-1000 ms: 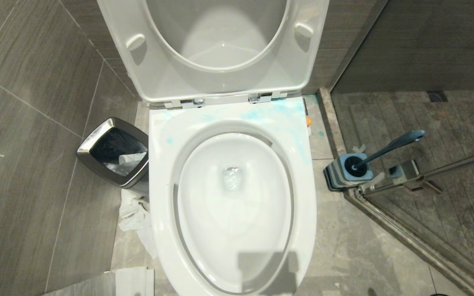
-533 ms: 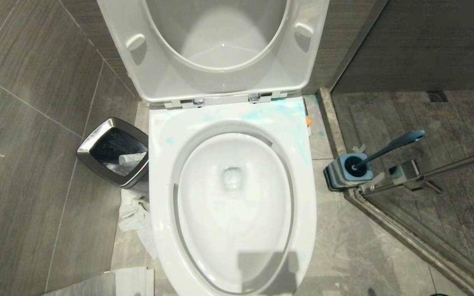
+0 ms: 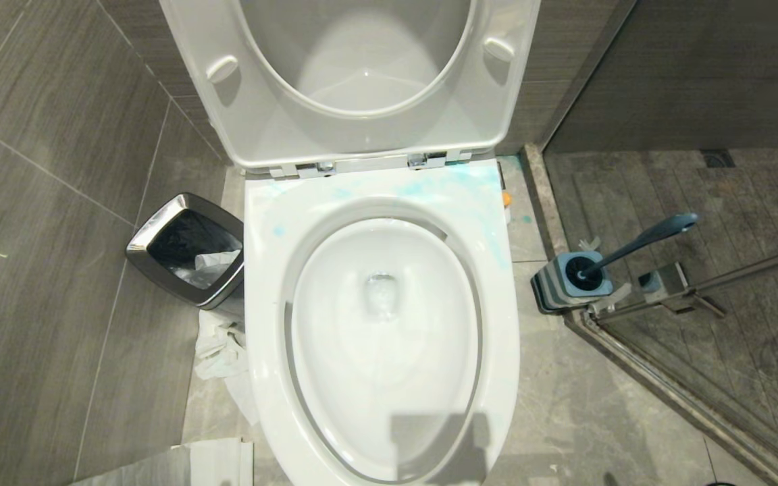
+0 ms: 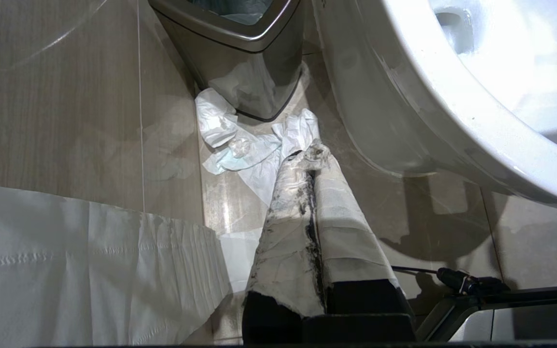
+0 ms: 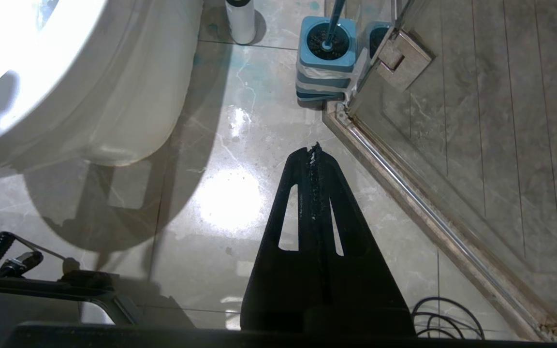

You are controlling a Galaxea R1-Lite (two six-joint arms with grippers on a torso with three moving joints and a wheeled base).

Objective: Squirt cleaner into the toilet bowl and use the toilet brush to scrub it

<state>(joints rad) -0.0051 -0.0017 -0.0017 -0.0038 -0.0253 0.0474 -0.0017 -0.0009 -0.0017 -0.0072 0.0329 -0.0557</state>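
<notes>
Toilet bowl (image 3: pixel 382 324) fills the centre of the head view, its seat and lid raised against the wall at the top of the frame, with blue smears across the back of its rim. At the right of that frame, the toilet brush (image 3: pixel 639 241) stands in its blue-topped holder (image 3: pixel 568 283) on the floor beside a glass shower door's hinge, handle leaning to the upper right. A chrome-rimmed waste bin (image 3: pixel 186 250) sits at the left of the bowl, crumpled white paper (image 3: pixel 223 351) on the tiles just below it. Neither arm shows in the head view. The left gripper (image 4: pixel 311 157), its fingers wrapped in white tape, is pressed together and empty above the paper near the bin. The right gripper (image 5: pixel 313 150) is likewise closed on nothing over bare floor, with the holder ahead of it and a white bottle (image 5: pixel 241 19) near the frame's top edge.
</notes>
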